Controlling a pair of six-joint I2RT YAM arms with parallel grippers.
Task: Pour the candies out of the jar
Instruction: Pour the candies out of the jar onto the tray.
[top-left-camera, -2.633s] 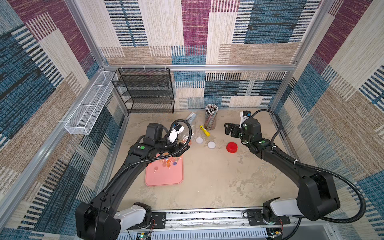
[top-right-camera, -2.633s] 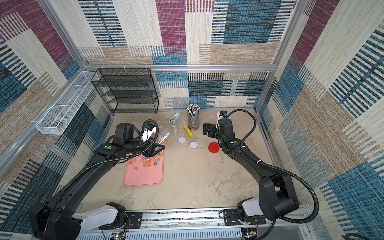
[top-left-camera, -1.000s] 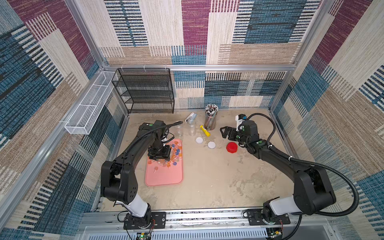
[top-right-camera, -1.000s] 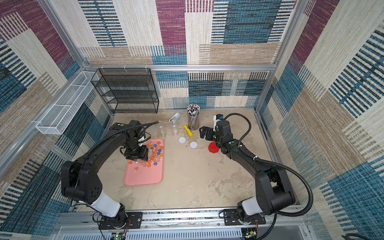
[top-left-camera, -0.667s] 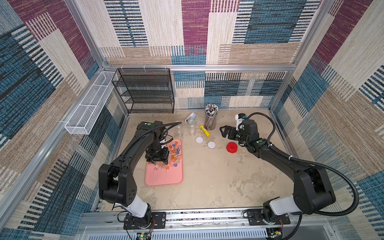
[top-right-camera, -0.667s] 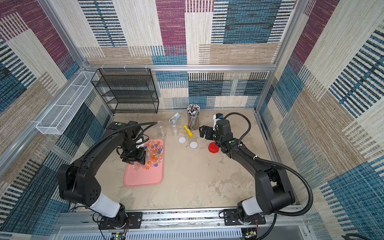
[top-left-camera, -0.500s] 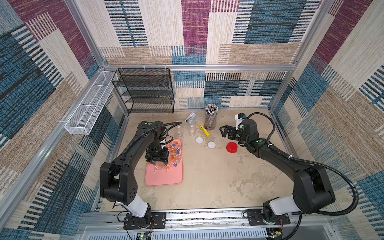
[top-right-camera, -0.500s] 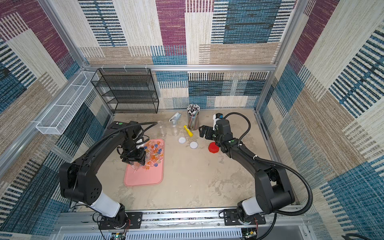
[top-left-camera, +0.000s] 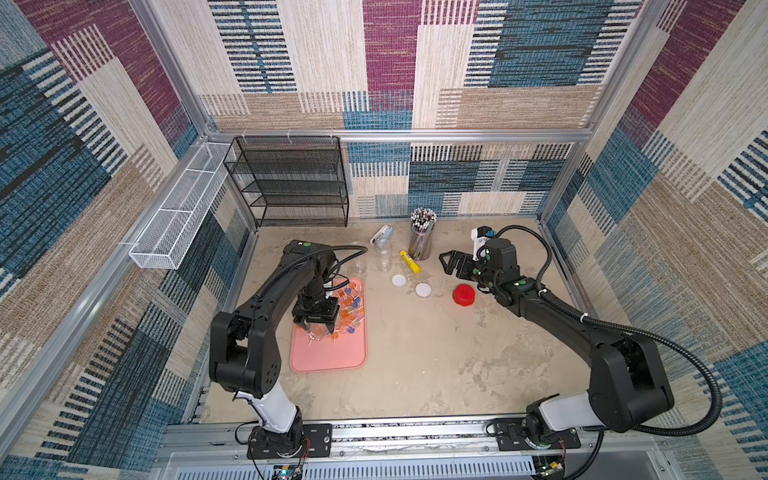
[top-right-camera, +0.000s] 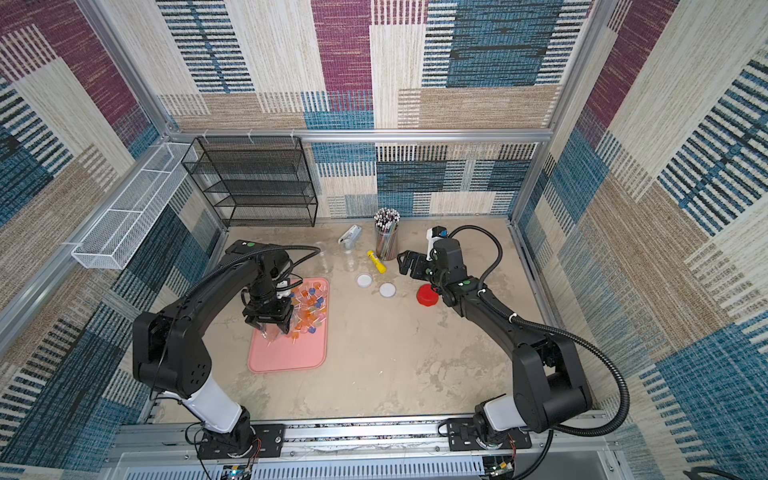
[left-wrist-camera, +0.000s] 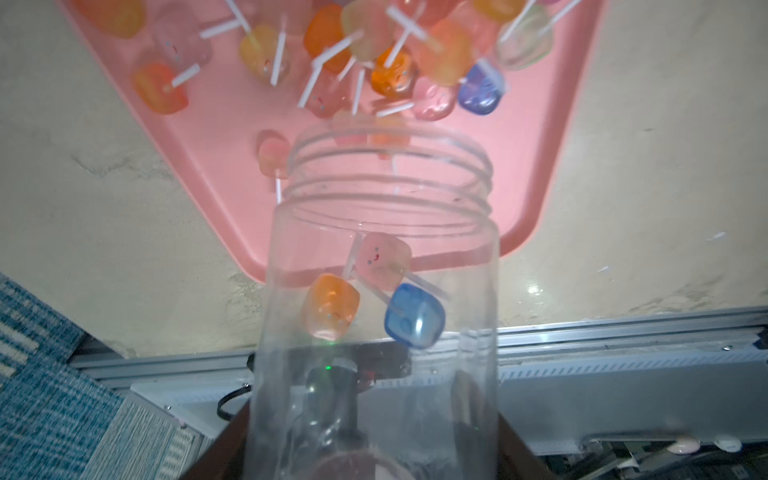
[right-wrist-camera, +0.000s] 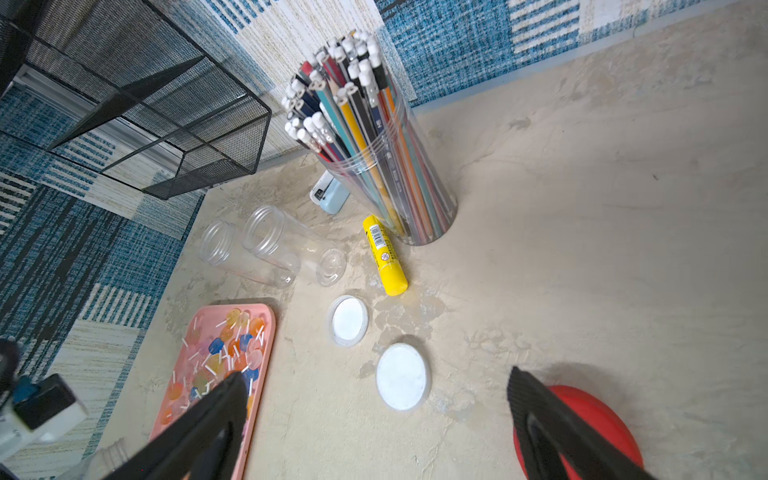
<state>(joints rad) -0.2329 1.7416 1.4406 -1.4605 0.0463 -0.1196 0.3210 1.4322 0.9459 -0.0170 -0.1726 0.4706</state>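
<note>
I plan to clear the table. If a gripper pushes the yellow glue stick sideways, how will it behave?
The yellow glue stick lies on its side and looks round, so it would probably roll, not slide. Its smooth shell may slip in a grip. The pencil cup beside it might block it.

Open ground in front, clutter along the back wall

The tabletop (top-left-camera: 436, 365) lies bare between the pink tray (top-left-camera: 328, 357) and the right arm (top-left-camera: 552, 311), a broad lane toward the front. Farther back the way narrows among two white lids (top-left-camera: 399, 280), a red lid (top-left-camera: 463, 294), a yellow glue stick (top-left-camera: 409, 261), the pencil holder (top-left-camera: 420, 245), two empty clear jars (top-left-camera: 384, 257) and the black mesh rack (top-left-camera: 291, 187). Over the tray, the left gripper (top-left-camera: 315, 328) clamps a jar (left-wrist-camera: 374, 332) just beside the candies (top-left-camera: 351, 309).
</note>
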